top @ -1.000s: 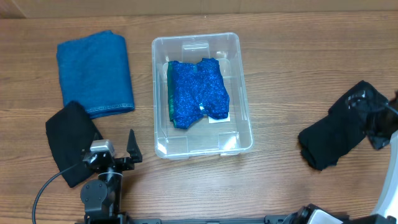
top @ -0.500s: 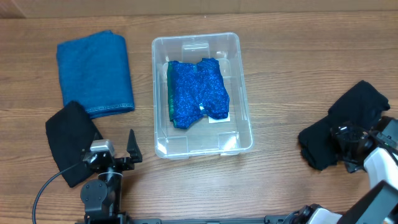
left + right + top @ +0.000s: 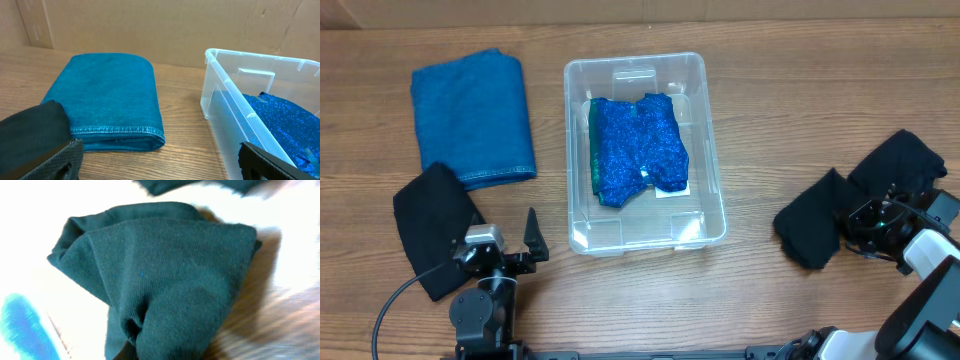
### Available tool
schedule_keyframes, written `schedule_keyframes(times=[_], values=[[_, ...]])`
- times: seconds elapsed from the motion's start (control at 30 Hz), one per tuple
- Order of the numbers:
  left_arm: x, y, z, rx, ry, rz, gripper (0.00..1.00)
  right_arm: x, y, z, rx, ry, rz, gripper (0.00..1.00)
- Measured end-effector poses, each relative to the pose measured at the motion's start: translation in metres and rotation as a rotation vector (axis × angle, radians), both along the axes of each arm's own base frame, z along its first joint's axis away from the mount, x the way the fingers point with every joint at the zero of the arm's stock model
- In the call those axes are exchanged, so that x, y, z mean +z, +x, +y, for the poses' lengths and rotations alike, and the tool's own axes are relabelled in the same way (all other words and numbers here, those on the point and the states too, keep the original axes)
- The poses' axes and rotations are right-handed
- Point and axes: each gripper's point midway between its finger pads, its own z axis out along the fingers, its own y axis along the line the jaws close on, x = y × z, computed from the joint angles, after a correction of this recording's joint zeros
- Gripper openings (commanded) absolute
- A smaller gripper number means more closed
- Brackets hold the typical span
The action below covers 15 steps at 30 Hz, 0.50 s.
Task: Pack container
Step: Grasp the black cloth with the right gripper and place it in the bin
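The right gripper (image 3: 865,224) is clamping the crumpled black knit cloth (image 3: 807,234) near the worktop's right edge and should be lifting it above the rim of the clear rectangular plastic container (image 3: 630,228) at mid-worktop, while the left gripper (image 3: 502,246) is idling open-jawed near the front-left corner.

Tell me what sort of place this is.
Probably a robot lab or test bench, not a home: a wood-grain table backed by plain cardboard panels, the left gripper at its near edge, and a clear container with a folded blue denim garment laid out beside it for packing.
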Motion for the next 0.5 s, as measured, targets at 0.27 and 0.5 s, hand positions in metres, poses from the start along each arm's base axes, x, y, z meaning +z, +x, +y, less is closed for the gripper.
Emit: schedule_keyframes(times=[0.27, 0.5], values=[[0.000, 0.000, 0.000, 0.000, 0.000, 0.000, 1.00, 0.187, 0.055, 0.098, 0.407, -0.095, -0.437, 0.04], [0.000, 0.000, 0.000, 0.000, 0.000, 0.000, 1.00, 0.306, 0.065, 0.250, 0.803, -0.272, -0.651, 0.04]])
